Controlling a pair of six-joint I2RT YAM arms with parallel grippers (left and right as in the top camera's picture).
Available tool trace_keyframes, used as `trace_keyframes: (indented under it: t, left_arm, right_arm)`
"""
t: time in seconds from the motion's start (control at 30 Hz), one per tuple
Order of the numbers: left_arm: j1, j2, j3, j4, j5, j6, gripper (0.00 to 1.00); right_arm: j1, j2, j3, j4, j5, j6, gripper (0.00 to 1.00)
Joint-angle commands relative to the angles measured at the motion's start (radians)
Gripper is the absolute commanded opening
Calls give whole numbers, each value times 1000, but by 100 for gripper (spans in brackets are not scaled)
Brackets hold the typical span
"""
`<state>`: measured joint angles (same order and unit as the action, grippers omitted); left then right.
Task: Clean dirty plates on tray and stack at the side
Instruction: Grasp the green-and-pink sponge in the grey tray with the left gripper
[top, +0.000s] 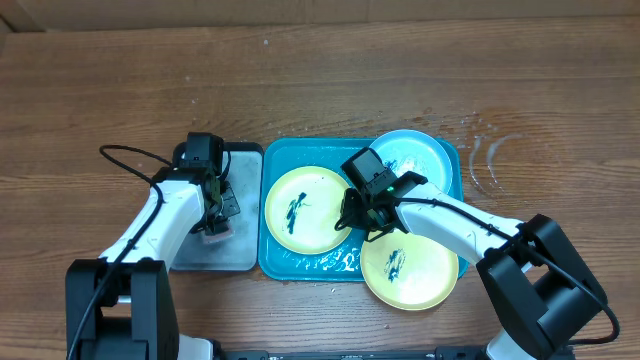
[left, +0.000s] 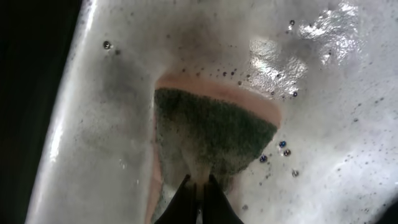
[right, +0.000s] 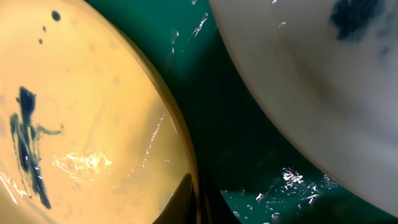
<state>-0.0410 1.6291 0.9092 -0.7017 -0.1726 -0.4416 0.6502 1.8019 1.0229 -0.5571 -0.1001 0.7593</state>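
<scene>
We note the right hand (right: 194, 202), fingers together, masking a plate (top: 285, 190) rim; left hand (left: 199, 194), angled down, clamps the sponge (left: 211, 134).

green sponge (left: 211, 134) clamped in left pincer (left: 199, 186), wet grey tray (left: 348, 124)

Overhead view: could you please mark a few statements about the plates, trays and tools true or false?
1. The light blue plate sits in the teal tray's far right corner. True.
2. The left yellow-green plate is clean. False: it carries a dark smear, as does the near yellow-green plate.
3. The left tool pinches a sponge. True.
4. The sponge is over the teal tray. False: it is over the grey tray.
5. The right tool gapes open. False: it is shut, at the left yellow-green plate's rim.
</scene>
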Motion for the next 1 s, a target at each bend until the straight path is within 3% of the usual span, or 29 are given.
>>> trace_keyframes:
  t: [0.0,0.23,0.63,0.97]
  left_arm:
    - [3,47,-13,20,-5,39,4]
    - [1,38,7,37,55,80,4]
    - [-19,-198,146,-126,100,199,4]
    - [-26,-203,148,-126,308,283,4]
  right_arm:
    - [5,0,-10,-13,21,0,4]
    - [5,0,-10,-9,21,-2,4]
    - [5,-1,-6,6,67,-26,4]
    - [5,-27,-4,-56,200,30,4]
